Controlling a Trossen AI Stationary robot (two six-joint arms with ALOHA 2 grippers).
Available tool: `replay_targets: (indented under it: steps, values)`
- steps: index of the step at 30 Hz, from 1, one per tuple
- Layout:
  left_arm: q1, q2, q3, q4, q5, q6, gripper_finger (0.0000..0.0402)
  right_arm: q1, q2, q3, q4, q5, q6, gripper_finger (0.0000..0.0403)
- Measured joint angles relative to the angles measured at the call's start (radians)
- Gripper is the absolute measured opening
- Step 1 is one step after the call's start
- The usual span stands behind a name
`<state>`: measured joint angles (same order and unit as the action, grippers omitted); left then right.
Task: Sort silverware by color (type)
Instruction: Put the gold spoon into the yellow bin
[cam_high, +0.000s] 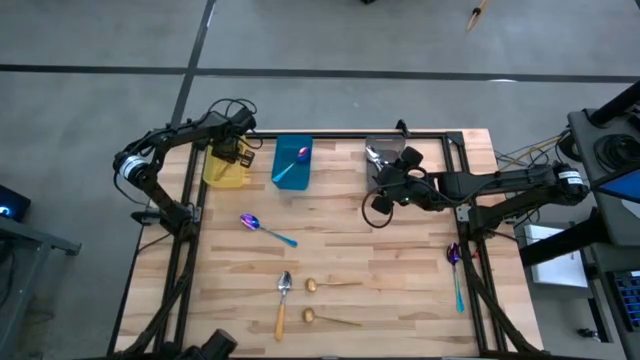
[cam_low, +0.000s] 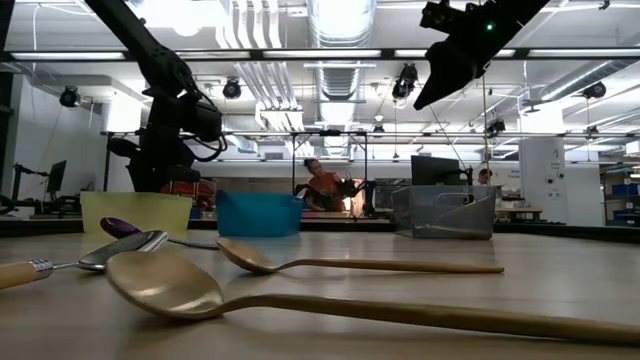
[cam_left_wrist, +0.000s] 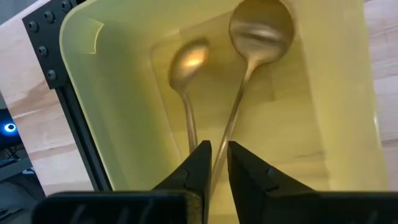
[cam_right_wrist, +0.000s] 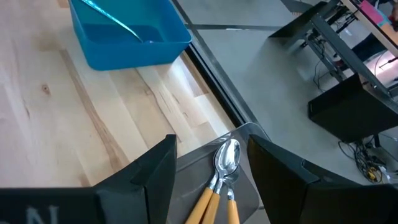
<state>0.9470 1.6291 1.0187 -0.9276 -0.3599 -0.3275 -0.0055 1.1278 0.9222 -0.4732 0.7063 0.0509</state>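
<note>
My left gripper (cam_left_wrist: 220, 163) hangs over the yellow bin (cam_high: 224, 168), fingers only narrowly apart. Two gold spoons (cam_left_wrist: 189, 59) (cam_left_wrist: 261, 28) lie in that bin, bowls toward its far end. My right gripper (cam_right_wrist: 211, 155) is partly open above the grey bin (cam_high: 383, 152), where two silver spoons with orange handles (cam_right_wrist: 225, 158) lie. A purple spoon with a teal handle (cam_high: 298, 160) rests in the blue bin (cam_high: 292, 163). On the table lie a purple spoon (cam_high: 265, 228), a silver spoon (cam_high: 282, 300), two gold spoons (cam_high: 330, 285) (cam_high: 330, 318) and another purple spoon (cam_high: 456, 272). My left gripper comes from above, pointing down into the yellow bin. One gold spoon's handle (cam_left_wrist: 219, 163) runs up into the narrow gap between the fingers, close to one finger (cam_left_wrist: 198, 168), with yellow showing on its other side. Whether the fingers touch it, I cannot tell.
The three bins stand in a row along the table's far edge. A black frame (cam_high: 185, 215) borders the table's left and right sides. People and equipment show in the room behind in the low view (cam_low: 322, 185).
</note>
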Motion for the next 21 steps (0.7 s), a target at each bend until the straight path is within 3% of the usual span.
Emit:
replay_targets:
  steps: [16,21]
  values:
    - [-0.008,0.0,0.0,0.003,-0.002,0.012,0.0039,0.0,0.0,0.0,0.0,0.0,-0.002,0.0187]
    - [-0.008,0.0,-0.004,0.012,-0.076,0.011,0.004,0.0,0.0,0.0,0.0,0.0,-0.008,0.0187]
